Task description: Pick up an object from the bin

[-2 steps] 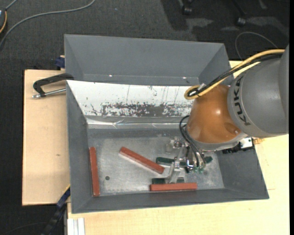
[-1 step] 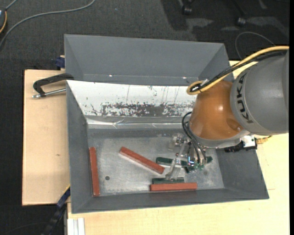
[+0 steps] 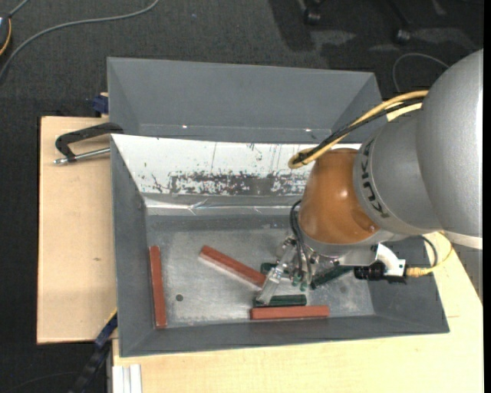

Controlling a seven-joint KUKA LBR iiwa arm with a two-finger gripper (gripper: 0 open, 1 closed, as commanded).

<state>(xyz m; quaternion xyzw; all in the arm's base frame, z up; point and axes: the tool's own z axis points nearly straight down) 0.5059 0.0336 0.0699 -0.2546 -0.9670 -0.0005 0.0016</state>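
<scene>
Around where I work, the floor (image 3: 46, 77) is dark, a charcoal carpet with a fine speckle that fills the top of the frame and its left edge. In the upper left a pale cable (image 3: 57, 28) lies on it in a long loose curve, from the top edge toward the left edge. At the top, right of the middle, the black foot of a chair (image 3: 311, 11) reaches in, with a wheel (image 3: 400, 34) further right. Below that wheel a thin cable (image 3: 399, 73) loops on the carpet, which looks slightly paler there where light catches it.
</scene>
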